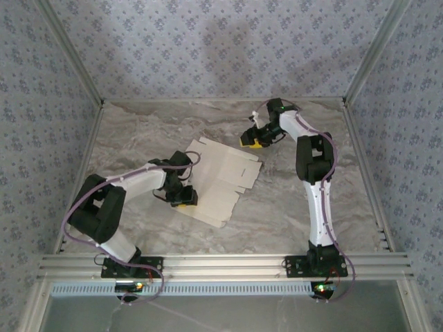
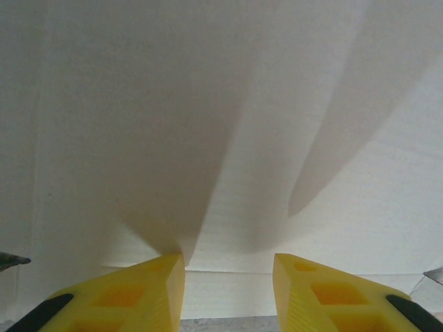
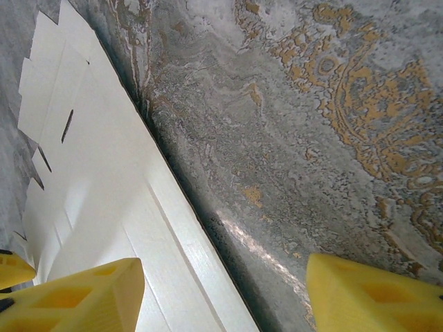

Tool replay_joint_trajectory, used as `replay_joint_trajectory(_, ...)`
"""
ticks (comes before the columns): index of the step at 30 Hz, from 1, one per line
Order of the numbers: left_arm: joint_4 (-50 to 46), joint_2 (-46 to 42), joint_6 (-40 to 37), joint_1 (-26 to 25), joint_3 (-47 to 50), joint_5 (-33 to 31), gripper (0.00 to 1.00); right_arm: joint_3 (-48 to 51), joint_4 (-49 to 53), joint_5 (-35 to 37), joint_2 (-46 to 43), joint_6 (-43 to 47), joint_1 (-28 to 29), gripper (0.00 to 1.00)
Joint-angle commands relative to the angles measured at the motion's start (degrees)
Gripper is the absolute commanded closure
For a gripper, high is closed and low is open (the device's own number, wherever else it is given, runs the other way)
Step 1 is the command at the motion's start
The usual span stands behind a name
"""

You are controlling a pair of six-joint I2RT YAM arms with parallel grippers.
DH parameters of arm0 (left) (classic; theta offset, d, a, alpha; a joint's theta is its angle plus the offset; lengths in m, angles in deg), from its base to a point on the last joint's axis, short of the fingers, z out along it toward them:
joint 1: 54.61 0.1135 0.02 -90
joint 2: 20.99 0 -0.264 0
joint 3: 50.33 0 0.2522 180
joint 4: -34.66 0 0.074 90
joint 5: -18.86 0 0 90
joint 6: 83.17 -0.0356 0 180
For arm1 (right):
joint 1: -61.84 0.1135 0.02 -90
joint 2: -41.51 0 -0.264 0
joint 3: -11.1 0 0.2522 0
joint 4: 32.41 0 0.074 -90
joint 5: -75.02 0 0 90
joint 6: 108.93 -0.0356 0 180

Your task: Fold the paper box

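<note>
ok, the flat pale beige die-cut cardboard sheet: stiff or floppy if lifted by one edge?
Probably floppy: the pale beige cardboard sheet looks thin and has crease lines and cut slots, so it would likely hinge there. Likely light, so a push may slide it over the glossy marble table rather than fold it.

Beige paper box [image 1: 221, 180] on grey-marbled table [image 1: 277, 214].

The paper box [image 1: 221, 176] lies unfolded, pale beige side up, notched flaps spread, around the frame's centre.
</note>
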Motion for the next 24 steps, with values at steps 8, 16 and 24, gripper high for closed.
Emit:
replay_joint_trajectory(8, -8.35, 5.76, -5.45, 1.52, -7.28, -9.03, 0.64, 6.44, 7.81, -5.99, -1.83, 3.2, 4.34, 0.36)
replay_joint_trajectory(16, -8.31, 5.87, -5.9, 2.42, -8.06, -20.24, 0.62, 24.65, -10.46, -10.36, -14.03, -10.19, 4.5, 0.39)
replay_joint_trajectory(24, -7.96, 6.36, -7.08, 2.62, -9.22, -25.6, 0.58, 38.36, -23.66, -20.07, -21.98, -20.8, 5.16, 0.41)
